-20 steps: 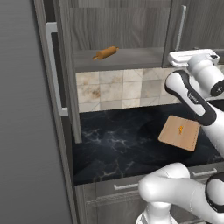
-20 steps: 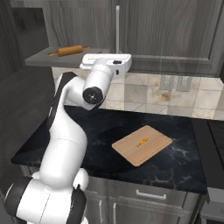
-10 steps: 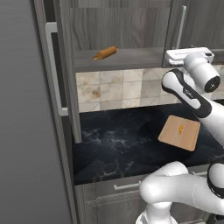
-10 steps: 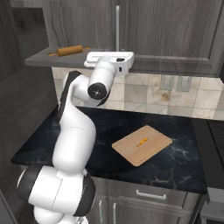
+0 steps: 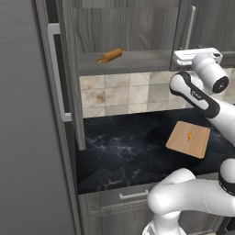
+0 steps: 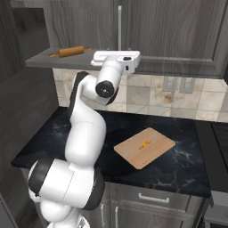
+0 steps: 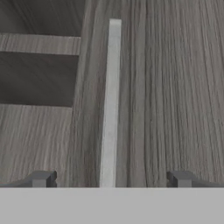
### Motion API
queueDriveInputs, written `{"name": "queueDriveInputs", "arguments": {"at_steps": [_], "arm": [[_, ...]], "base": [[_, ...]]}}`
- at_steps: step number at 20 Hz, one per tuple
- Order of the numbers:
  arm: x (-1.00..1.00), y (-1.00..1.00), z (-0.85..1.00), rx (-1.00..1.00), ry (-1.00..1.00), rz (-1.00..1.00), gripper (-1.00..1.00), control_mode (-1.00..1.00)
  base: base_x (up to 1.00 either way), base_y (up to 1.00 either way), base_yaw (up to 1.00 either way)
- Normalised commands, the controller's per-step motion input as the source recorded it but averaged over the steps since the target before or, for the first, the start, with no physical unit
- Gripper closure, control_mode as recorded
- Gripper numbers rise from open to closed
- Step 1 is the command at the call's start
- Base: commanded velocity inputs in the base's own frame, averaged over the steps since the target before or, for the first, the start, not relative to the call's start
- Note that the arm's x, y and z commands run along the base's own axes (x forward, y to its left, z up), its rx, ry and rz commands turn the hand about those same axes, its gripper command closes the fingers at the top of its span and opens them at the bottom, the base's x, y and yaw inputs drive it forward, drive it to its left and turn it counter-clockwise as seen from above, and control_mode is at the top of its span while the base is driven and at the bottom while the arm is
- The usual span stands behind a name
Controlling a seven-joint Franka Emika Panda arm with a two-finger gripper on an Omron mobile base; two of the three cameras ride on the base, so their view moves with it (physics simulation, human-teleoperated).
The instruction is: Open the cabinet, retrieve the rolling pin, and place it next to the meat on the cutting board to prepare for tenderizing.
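In the left base view, the left door (image 5: pixel 64 82) of the cabinet (image 5: pixel 133 27) stands swung open at nine o'clock, its silver bar handle facing the camera. Past it, at about eleven o'clock, the rolling pin (image 5: pixel 110 55) lies on the cabinet's shelf (image 5: pixel 137 62), near the shelf's front edge. Below, toward four o'clock, the cutting board (image 5: pixel 188 139) rests flat on the black marbled counter (image 5: pixel 119 147) with a small orange piece of meat (image 5: pixel 189 135) on it. At two o'clock the white hand sits against the closed right door (image 5: pixel 206 23). In the hand view the fingers (image 7: pixel 111 178) are spread wide, holding nothing, one on each side of that door's vertical handle (image 7: pixel 110 100), which runs toward twelve o'clock.
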Motion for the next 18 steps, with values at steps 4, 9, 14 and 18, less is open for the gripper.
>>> {"name": "queueDriveInputs", "arguments": {"at_steps": [4, 9, 14, 18], "arm": [[0.25, 0.00, 0.00, 0.00, 0.01, 0.00, -1.00, -1.00], [0.16, 0.00, 0.00, 0.00, 0.00, 0.00, -1.00, -1.00], [0.22, 0.00, -0.06, 0.00, 0.03, 0.00, 1.00, -1.00], [0.31, 0.10, -0.08, 0.00, 0.04, 0.00, 1.00, -1.00]], "base": [[0.00, 0.00, 0.00], [0.00, 0.00, 0.00], [0.00, 0.00, 0.00], [0.00, 0.00, 0.00]]}}
